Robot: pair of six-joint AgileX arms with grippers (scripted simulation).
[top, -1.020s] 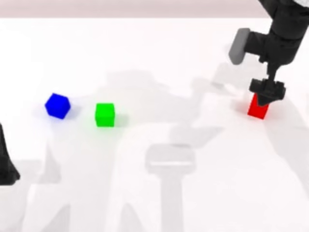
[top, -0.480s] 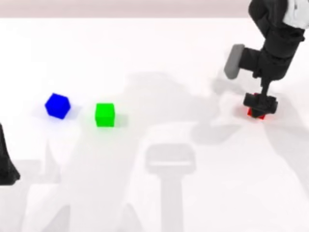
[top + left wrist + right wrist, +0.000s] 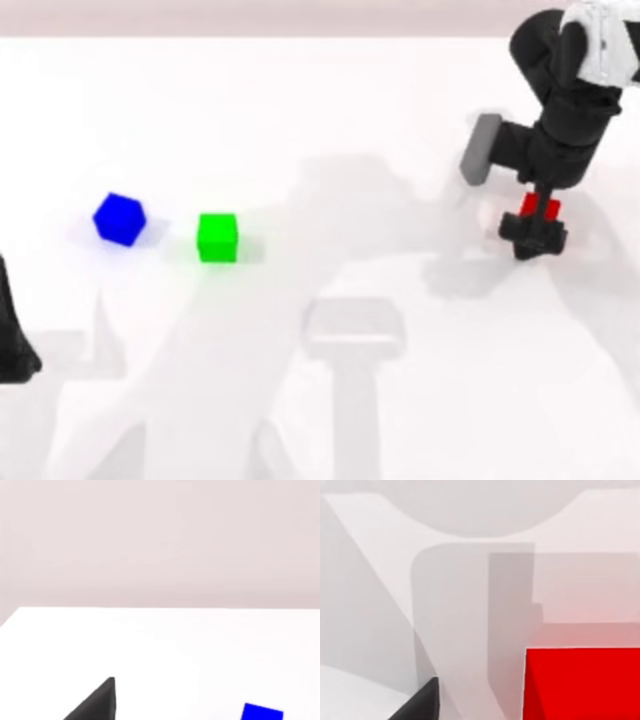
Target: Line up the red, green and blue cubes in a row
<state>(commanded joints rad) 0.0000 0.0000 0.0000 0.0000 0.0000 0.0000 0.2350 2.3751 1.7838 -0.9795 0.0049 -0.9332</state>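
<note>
**Two cubes paired up, red one way off on its own**

The blue cube point(image 3: 119, 219) and green cube point(image 3: 217, 237) sit near each other on the left part of the table point(image 3: 330, 120), roughly level, so that end of the row looks about sorted. The red cube point(image 3: 540, 208) is well apart, far over on the right, so I'd say bringing it across is the main job left.

The right gripper point(image 3: 533, 238) is right on top of the red cube in the top view, hiding most of it. Can't tell whether its jaws are pinching it or just spread around it. The left arm is parked at the lower left edge, jaws not readable.

The right wrist view shows the red cube point(image 3: 582, 682) up close beside one dark fingertip point(image 3: 420, 702), which the top view hides. The left wrist view only catches the blue cube point(image 3: 262, 713).
</note>
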